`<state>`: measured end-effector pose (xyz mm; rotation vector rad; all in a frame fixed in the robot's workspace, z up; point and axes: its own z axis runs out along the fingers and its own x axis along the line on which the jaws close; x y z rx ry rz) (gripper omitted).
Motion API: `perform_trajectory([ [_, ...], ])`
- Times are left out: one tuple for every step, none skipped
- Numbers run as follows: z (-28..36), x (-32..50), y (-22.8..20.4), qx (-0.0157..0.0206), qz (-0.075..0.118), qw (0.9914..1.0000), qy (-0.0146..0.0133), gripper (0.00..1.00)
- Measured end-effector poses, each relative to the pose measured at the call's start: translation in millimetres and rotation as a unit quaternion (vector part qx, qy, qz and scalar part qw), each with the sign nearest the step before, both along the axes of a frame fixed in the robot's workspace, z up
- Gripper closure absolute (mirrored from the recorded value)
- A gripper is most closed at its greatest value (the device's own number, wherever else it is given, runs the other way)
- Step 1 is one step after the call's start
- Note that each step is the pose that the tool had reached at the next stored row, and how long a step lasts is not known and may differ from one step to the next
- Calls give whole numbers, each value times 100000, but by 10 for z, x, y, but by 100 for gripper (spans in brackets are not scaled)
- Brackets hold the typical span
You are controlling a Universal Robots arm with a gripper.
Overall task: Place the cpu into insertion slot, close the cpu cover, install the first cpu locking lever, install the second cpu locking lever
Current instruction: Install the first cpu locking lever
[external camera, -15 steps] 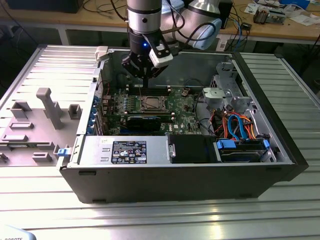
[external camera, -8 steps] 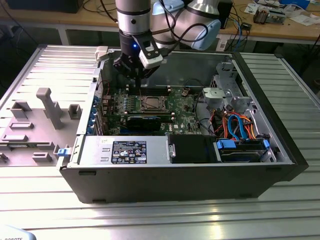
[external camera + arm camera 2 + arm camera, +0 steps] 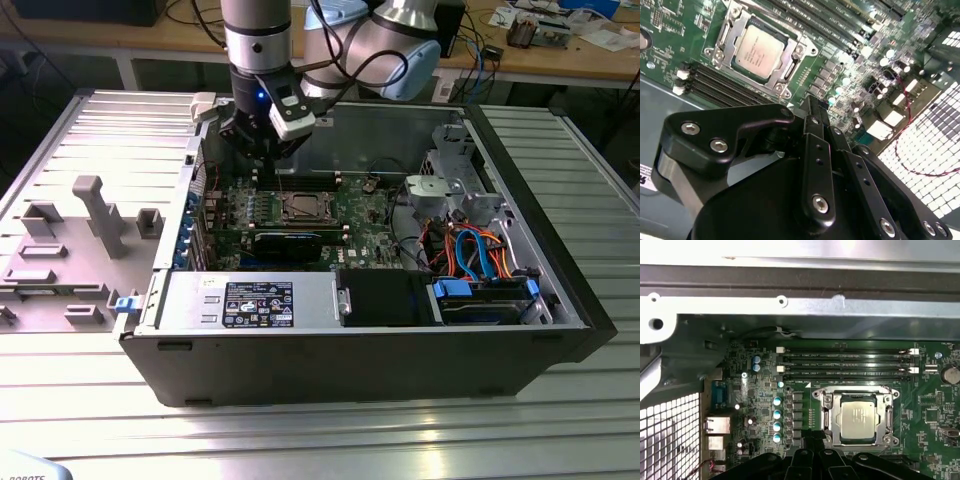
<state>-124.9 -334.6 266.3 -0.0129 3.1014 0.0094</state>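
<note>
The cpu [image 3: 759, 50] [image 3: 858, 416], a dull silver square, lies flat in the insertion slot [image 3: 300, 207] on the green board. The cpu cover [image 3: 821, 399] [image 3: 726, 36], a thin silver frame, lies down around the chip, whose top shows through its window. How the locking levers stand I cannot tell. My gripper [image 3: 266, 150] [image 3: 810, 101] [image 3: 808, 441] hangs above the board, a little off the slot toward the exterior view's left and back. Its black fingers [image 3: 816, 131] meet at the tips, shut with nothing between them.
Long black memory slots [image 3: 847, 365] run beside the socket. A black card [image 3: 288, 243] lies in front of it. The case's metal wall [image 3: 800, 305] and perforated panel [image 3: 670, 435] stand close by. Drive cage [image 3: 452, 195], blue and orange cables [image 3: 478, 252], and a grey fixture tray [image 3: 70, 250] lie further off.
</note>
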Motion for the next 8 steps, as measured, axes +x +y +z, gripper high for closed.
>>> perform_trajectory([
  [-8,-1,17,30,-1,100000,-5,89],
  [-12,-1,32,41,12,100000,-4,89],
  [-19,-2,67,48,98,100000,-9,89],
  [-25,-2,110,46,235,100000,-11,89],
  [-27,-2,138,40,348,99999,-6,89],
  [-29,-2,163,41,454,99999,-8,89],
  [-35,-2,202,44,670,99998,-15,89],
  [-39,-2,225,48,820,99997,-27,89],
])
